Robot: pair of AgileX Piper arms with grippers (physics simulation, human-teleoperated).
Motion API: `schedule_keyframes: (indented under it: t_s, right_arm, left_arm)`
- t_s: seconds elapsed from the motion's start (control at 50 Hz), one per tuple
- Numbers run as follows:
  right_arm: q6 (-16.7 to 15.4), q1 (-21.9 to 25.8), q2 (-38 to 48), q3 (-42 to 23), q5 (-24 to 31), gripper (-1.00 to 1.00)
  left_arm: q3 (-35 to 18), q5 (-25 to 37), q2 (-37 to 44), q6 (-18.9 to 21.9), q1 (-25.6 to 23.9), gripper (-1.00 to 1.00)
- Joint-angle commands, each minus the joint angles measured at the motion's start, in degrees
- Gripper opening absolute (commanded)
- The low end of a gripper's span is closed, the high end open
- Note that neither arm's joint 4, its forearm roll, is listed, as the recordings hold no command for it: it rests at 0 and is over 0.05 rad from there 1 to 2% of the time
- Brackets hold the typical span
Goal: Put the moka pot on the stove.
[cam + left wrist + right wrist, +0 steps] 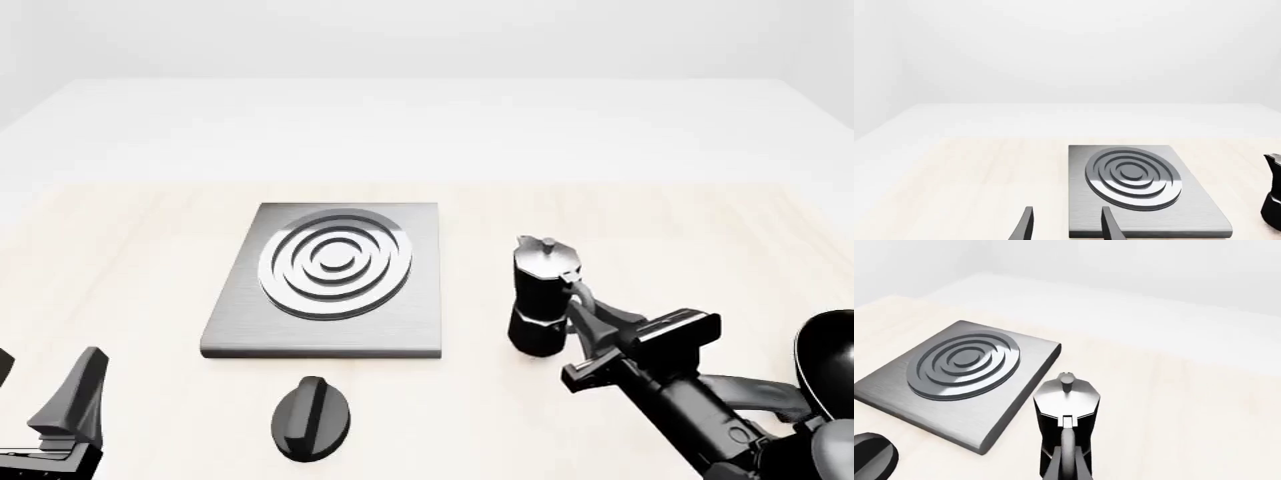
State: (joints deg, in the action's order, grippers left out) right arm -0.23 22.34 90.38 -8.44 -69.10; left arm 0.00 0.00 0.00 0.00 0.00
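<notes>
— Right gripper (577, 318) sits at the pot's (541, 300) handle, on the side away from the stove (327, 280). The wrist view looks straight down the handle (1066, 452), but the fingertips are out of sight, so I cannot tell whether it grips.

— And the pot itself?

— Upright on the table (694, 240), directly ahead of that gripper, just beside the stove's edge, not on it. A black knob (312, 417) lies nearer than the stove.

— Left gripper (1064, 225)?

— Well apart from the pot, fingers spread, holding nothing, aimed toward the stove's near edge.
</notes>
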Motion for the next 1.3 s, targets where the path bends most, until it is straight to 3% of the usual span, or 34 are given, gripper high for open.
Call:
schedule_keyframes:
  t_s: [0.02,0.54,1.3]
  right_arm:
    - [-1.3,-0.4,-3.0,-0.3,0.1,-1.00]
    - [-2.5,1.0,-8.0,-2.6,4.0,-1.00]
    - [-2.6,4.4,-13.7,-12.0,14.5,-1.00]
  left_arm:
    - [0.0,0.0,0.0,0.0,0.0,1.00]
    - [0.0,0.0,0.0,0.0,0.0,1.00]
    - [0.0,0.0,0.0,0.0,0.0,1.00]
